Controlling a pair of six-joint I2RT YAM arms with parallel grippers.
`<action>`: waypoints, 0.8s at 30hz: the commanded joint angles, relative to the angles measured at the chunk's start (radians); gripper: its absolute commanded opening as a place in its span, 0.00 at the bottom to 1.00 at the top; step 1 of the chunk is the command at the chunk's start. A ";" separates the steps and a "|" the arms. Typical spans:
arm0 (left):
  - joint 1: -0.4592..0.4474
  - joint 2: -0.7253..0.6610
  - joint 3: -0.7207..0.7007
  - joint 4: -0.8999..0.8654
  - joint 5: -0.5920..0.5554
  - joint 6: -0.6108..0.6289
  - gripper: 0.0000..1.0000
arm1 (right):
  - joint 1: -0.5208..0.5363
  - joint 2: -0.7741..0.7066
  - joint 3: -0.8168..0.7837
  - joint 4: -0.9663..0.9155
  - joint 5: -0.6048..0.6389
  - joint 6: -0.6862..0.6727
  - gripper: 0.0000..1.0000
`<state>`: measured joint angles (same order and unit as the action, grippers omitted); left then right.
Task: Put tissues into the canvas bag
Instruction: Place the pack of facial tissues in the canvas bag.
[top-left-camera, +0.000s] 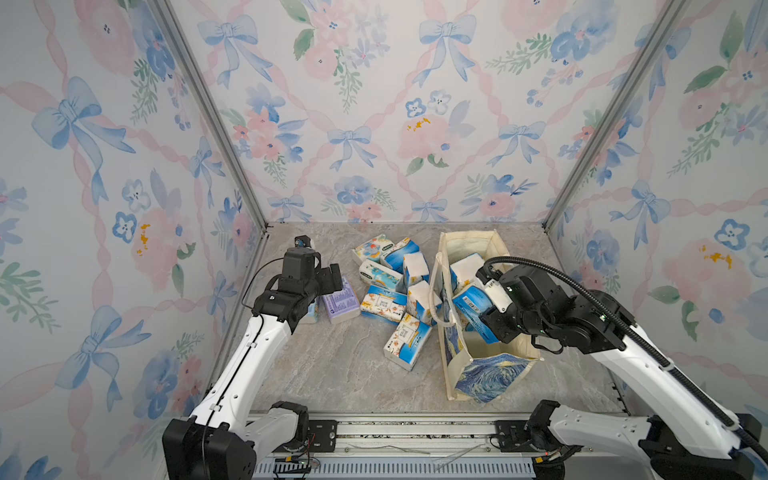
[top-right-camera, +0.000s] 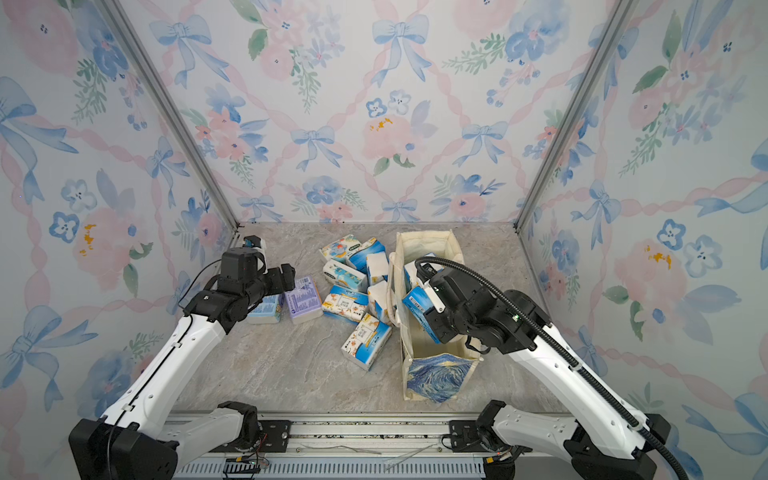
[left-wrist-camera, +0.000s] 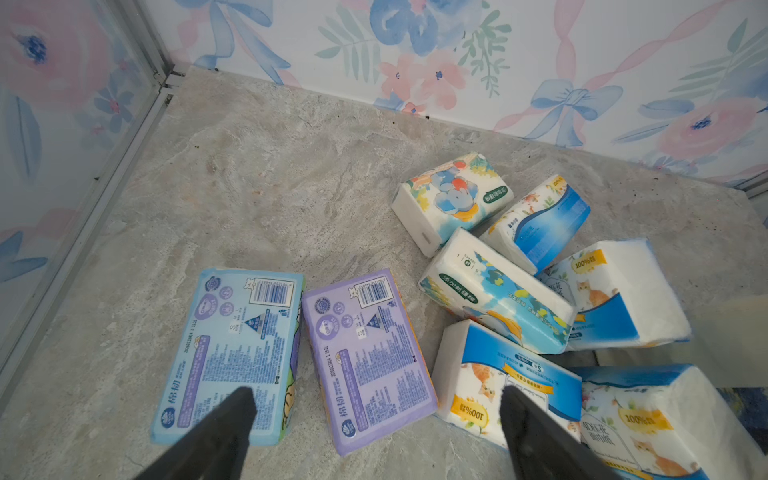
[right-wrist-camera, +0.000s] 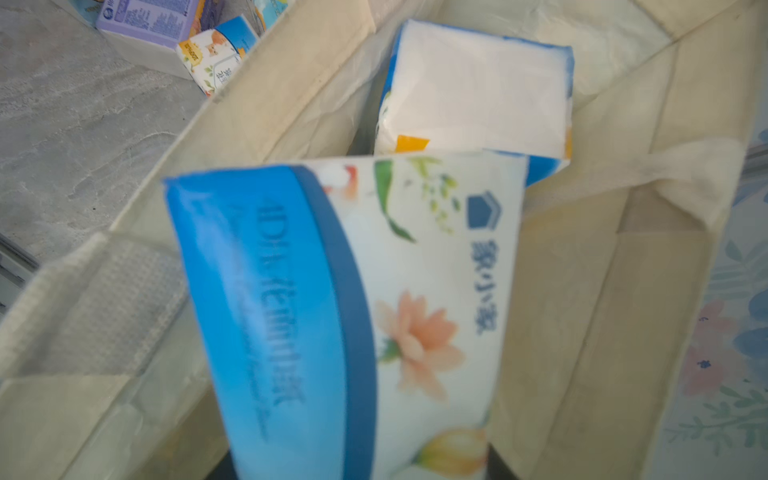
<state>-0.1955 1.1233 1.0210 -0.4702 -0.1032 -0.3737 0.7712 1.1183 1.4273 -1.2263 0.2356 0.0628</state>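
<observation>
The canvas bag (top-left-camera: 478, 370) (top-right-camera: 436, 374) stands open at the right, cream inside (right-wrist-camera: 582, 291). My right gripper (top-left-camera: 492, 301) (right-wrist-camera: 361, 465) is shut on a blue-and-white tissue pack (top-left-camera: 471, 303) (top-right-camera: 419, 305) (right-wrist-camera: 353, 311), tilted in the bag's mouth. Another pack (right-wrist-camera: 478, 87) lies deeper in the bag. Several tissues (top-left-camera: 395, 286) (left-wrist-camera: 519, 270) are piled left of the bag. My left gripper (top-left-camera: 332, 282) (left-wrist-camera: 374, 415) is open above a lavender pack (top-left-camera: 343, 305) (left-wrist-camera: 365, 357). A light blue pack (left-wrist-camera: 232, 353) lies beside the lavender one.
Flowered walls with metal corner posts (top-left-camera: 216, 124) close in the marble table (top-left-camera: 332, 374) on three sides. The bag's cream handle (top-left-camera: 436, 291) hangs toward the pile. A metal rail (top-left-camera: 395, 432) runs along the front edge.
</observation>
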 joint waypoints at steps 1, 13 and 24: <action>0.007 0.009 0.025 0.007 -0.001 0.024 0.94 | -0.042 0.045 -0.032 -0.041 -0.033 -0.004 0.51; 0.007 0.056 0.030 0.006 -0.016 0.028 0.94 | -0.088 0.170 -0.051 -0.034 -0.062 -0.058 0.67; 0.007 0.112 0.017 0.006 0.015 0.041 0.86 | -0.144 0.074 -0.028 0.079 -0.140 -0.069 0.83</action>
<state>-0.1955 1.2243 1.0248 -0.4702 -0.1055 -0.3481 0.6434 1.2377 1.3766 -1.1862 0.1383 0.0017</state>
